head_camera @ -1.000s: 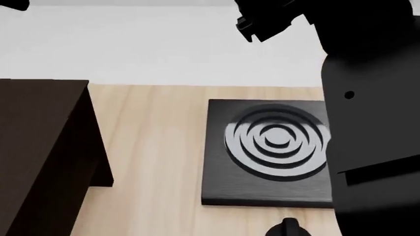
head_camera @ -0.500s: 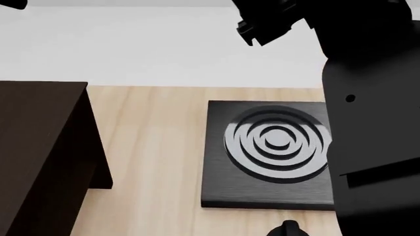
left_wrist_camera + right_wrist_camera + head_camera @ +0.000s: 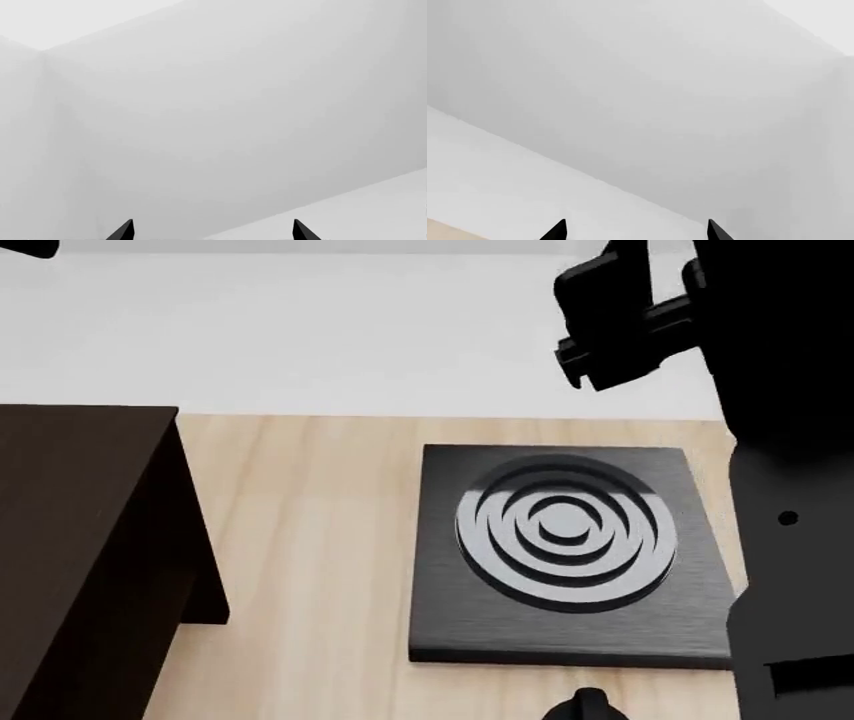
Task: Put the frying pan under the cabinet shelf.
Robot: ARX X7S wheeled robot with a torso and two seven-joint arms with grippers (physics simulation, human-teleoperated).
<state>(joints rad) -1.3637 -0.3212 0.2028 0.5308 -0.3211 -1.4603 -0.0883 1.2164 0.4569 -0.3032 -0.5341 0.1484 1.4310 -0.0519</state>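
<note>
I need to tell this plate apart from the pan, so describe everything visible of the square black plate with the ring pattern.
The square black plate with concentric rings lies flat on the pale wooden tabletop, right of the dark brown cabinet with bare wood between them. It looks like a matte dark slab with a low straight edge; its round centre holds glossy grey and black rings. Nothing rests on it. The robot's black right arm is beside its right edge.

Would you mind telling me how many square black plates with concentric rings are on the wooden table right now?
1. The square black plate lies flat on the table, right of the dark cabinet shelf. The right arm covers the table's far right side, so another might be hidden there.
</note>
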